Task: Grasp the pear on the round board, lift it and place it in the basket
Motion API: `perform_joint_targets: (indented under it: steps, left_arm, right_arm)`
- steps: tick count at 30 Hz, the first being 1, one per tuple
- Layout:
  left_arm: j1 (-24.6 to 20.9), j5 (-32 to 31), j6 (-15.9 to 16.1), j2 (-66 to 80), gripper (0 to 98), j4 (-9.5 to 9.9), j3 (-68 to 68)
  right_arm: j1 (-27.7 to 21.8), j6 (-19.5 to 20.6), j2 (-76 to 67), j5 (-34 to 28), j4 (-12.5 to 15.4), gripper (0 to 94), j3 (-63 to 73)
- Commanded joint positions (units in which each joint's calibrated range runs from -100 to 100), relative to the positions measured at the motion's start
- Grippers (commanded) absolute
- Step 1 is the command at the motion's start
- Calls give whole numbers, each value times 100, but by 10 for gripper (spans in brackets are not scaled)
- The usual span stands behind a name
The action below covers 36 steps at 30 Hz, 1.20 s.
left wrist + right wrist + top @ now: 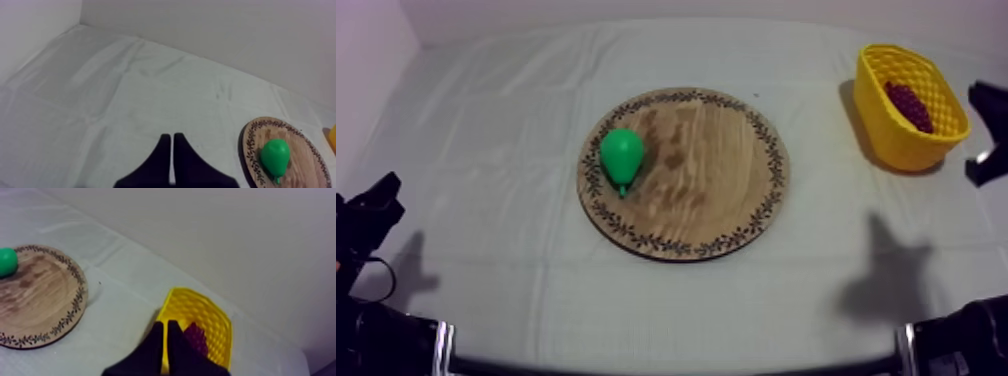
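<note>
Seen from above, the pear lies on its side on the wooden board, just inside the patterned rim on the half nearer the left arm. The board sits mid-table, I'd guess so that either arm can reach it. The yellow basket stands well apart at the far right, with a bunch of grapes lying inside it. From the left wrist, the left gripper hangs over bare cloth, apart from the board. Its two black fingers are pressed together into a narrow wedge, clenched on nothing, and the pear rests untouched on the board off to one side. From the right wrist, the right gripper hovers at the basket's near rim. Its fingers are likewise drawn tight together with nothing between them, and the grapes show just past the tips. From there the pear is at the board's far edge. To my eye the pick has not yet begun. Whichever arm goes for the pear must first spread its fingers wide enough for that rounded body, and the left one looks the closer.
</note>
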<state>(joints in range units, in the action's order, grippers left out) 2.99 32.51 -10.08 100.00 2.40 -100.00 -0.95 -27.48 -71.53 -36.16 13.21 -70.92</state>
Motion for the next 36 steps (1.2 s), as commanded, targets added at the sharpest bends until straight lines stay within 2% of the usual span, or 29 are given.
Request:
perform_joint_targets:
  steps: [1,9,14,20,30,36]
  left_arm:
    - [1,-1,-1,0,1,2,0]
    - [1,-1,-1,0,1,2,0]
    - [1,-1,-1,0,1,2,0]
    - [1,-1,-1,0,1,2,0]
    - [1,-1,-1,0,1,2,0]
    - [1,-1,-1,0,1,2,0]
  right_arm:
    - [214,338,1054,-173,-172,3,1370]
    - [1111,1340,3149,-1293,-1088,4,3982]
    - [1734,2120,4214,-2167,-1682,4,5148]
    - [2412,2927,5431,-3253,-2256,3,6480]
    - [3313,3821,7358,-5005,-2817,3,8479]
    - [3572,4157,8342,-5924,-2846,2,9538]
